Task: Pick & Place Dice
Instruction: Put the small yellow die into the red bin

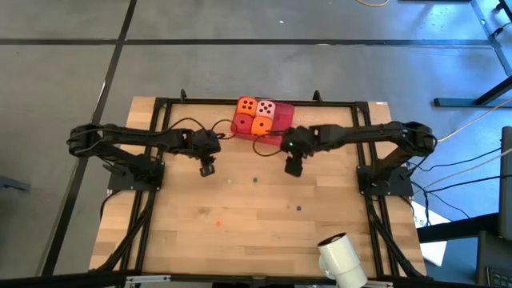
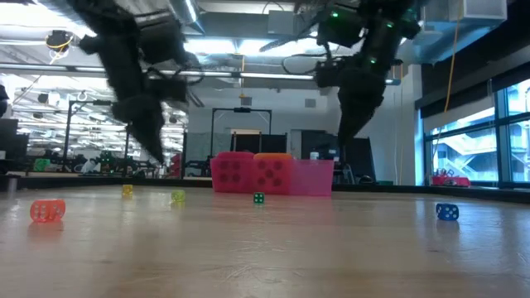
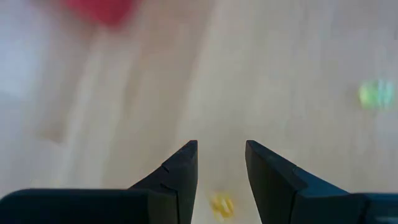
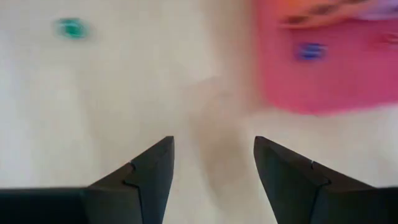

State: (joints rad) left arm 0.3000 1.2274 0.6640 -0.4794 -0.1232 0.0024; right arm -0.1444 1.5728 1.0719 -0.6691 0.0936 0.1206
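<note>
Four dice stand in a tight two-by-two block on the pink tray [image 1: 282, 122] near the table's far edge: an orange die [image 1: 248, 106], a pale pink die [image 1: 267, 109], a red die [image 1: 242, 124] and a second orange die [image 1: 262, 126]. In the low view the block [image 2: 252, 172] rests on its bottom faces. My left gripper [image 1: 208, 169] [image 3: 221, 168] hangs open and empty to the near left of the block. My right gripper [image 1: 294, 167] [image 4: 214, 162] hangs open and empty to its near right, with the tray's edge [image 4: 323, 74] ahead of it.
Tiny dice lie scattered on the wooden table: green [image 1: 255, 180], blue [image 1: 298, 209], orange [image 1: 218, 222], and a yellow one [image 3: 222, 204] under my left gripper. A white mug [image 1: 340, 256] sits at the near edge. A black frame [image 1: 160, 104] rims the table.
</note>
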